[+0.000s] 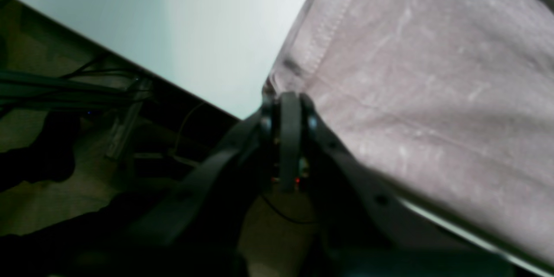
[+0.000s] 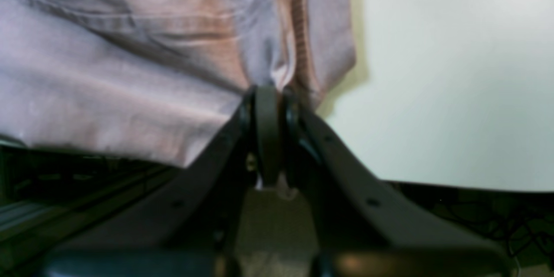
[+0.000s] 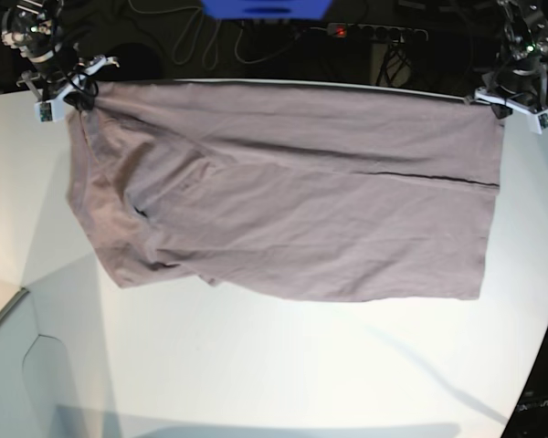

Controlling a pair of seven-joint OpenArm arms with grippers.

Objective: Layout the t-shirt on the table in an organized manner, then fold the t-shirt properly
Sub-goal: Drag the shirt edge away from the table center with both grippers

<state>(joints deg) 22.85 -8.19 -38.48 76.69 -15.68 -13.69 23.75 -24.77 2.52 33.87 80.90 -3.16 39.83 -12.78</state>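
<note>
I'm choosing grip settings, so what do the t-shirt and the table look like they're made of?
The t-shirt looks like soft, thin knit fabric, likely cotton: it sags in folds, shows stitched hems, and has a matte, slightly faded mauve-brown surface. The table looks like a hard, smooth white board, perhaps laminate, with a matte finish and soft shadows.
</note>
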